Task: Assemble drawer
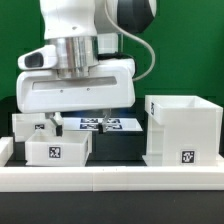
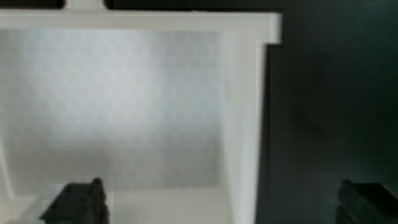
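My gripper point(image 2: 222, 203) is spread wide and grips nothing; a white plastic surface point(image 2: 125, 110) lies beneath it. Exterior view: tall white boxy plastic housing point(image 1: 180, 130) at right on the dark worktop point(image 1: 118, 150). Front shallow white plastic tray point(image 1: 58, 150) and rear shallow white tray point(image 1: 30, 126) sit lower left.

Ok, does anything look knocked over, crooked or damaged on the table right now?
Nothing stands out. The housing stands upright on the exterior view's right. The front tray and the rear tray sit level on its left, and the marker board lies flat on the table. The gripper is open and holds nothing. No damage shows.
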